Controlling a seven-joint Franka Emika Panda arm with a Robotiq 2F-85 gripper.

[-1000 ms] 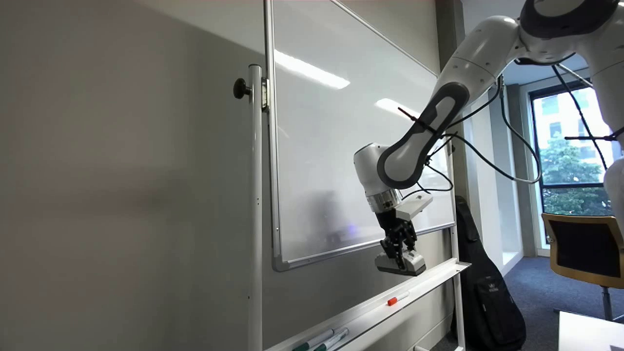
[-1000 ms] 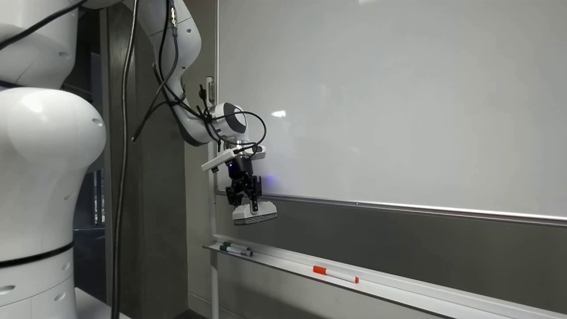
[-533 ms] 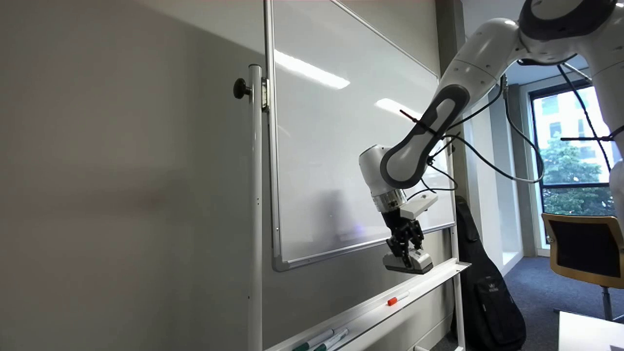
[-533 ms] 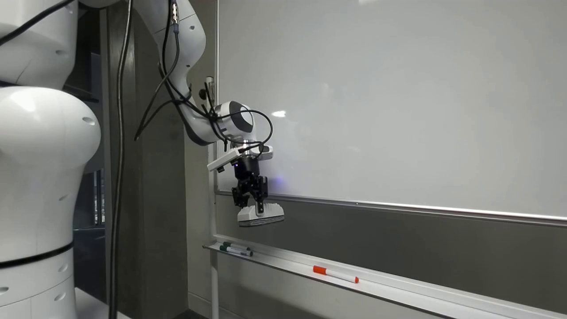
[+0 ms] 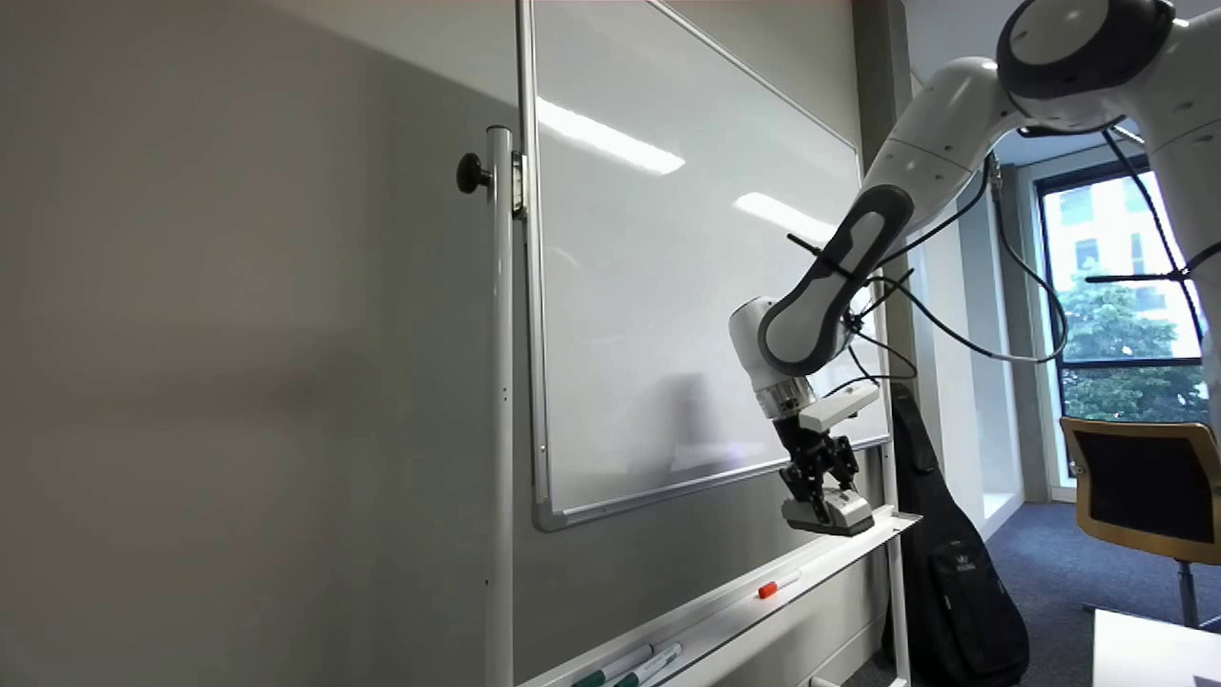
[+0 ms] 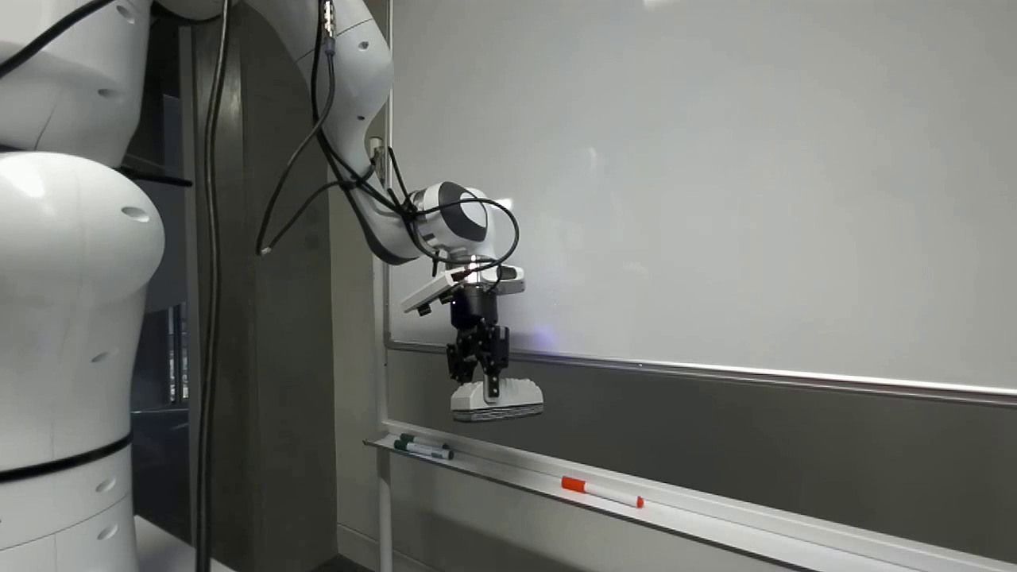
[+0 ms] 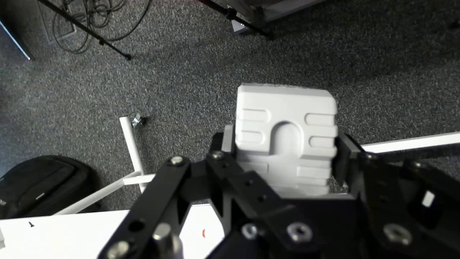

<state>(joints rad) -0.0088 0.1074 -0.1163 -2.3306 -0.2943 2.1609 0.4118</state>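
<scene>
A white, ribbed board eraser with a dark grey underside sits between the fingers of my gripper, which is shut on it. Part of the eraser's near end is hidden behind the black linkage in the wrist view. In an exterior view the eraser hangs in the air with its felt side down, lower than the bottom edge of the whiteboard. My gripper points downward, tilted a little. Below the eraser runs the white ledge of the stand, with a visible gap between them.
On the ledge lie a red-capped marker and two green-capped markers. The stand's upright post carries a black knob. A black bag leans beside the stand. A chair and white tabletop are to the right.
My gripper has carried the eraser rightward in both exterior views, sinking slightly in one of them. The grip looks the same, and the markers have stayed put.
</scene>
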